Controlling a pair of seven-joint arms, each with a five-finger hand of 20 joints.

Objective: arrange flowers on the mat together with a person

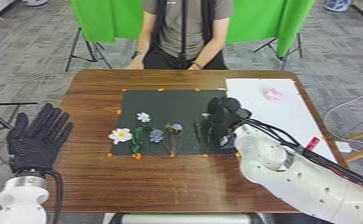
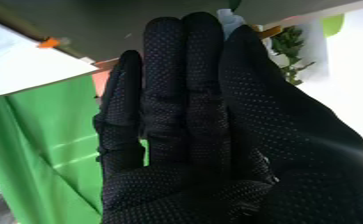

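Head view, looking down on a brown wooden counter [image 1: 151, 185]: a dark mat [image 1: 164, 102] carries a row of flowers with their stems towards the robot. From left to right come a white flower with a yellow centre [image 1: 120, 135], a smaller white flower [image 1: 143, 117] set higher up, and two bluish flowers [image 1: 156, 135] close together. Near the mat's right side, a pale bloom [image 1: 206, 115] sits just beside the robot's right hand [image 1: 224, 117], above a green stem [image 1: 197, 134]. A pink flower [image 1: 272, 94] lies apart on a white sheet [image 1: 288, 112] to the right of the mat.

In the right wrist view, the right hand's fingers [image 2: 164, 55] are bent, the outer one a little apart, the thumb raised alongside. A small whitish piece [image 2: 231, 24] lies between their tips; whether it is pinched or merely touched, one cannot tell. The left hand [image 1: 37, 142] is at the counter's left side, flat, its fingers slightly spread.

The step in hand appears to be setting or adjusting a flower at the right end of the row. The next move calls for leaving that bloom flat, then lifting away without dragging its neighbour; the pink flower would likely follow.
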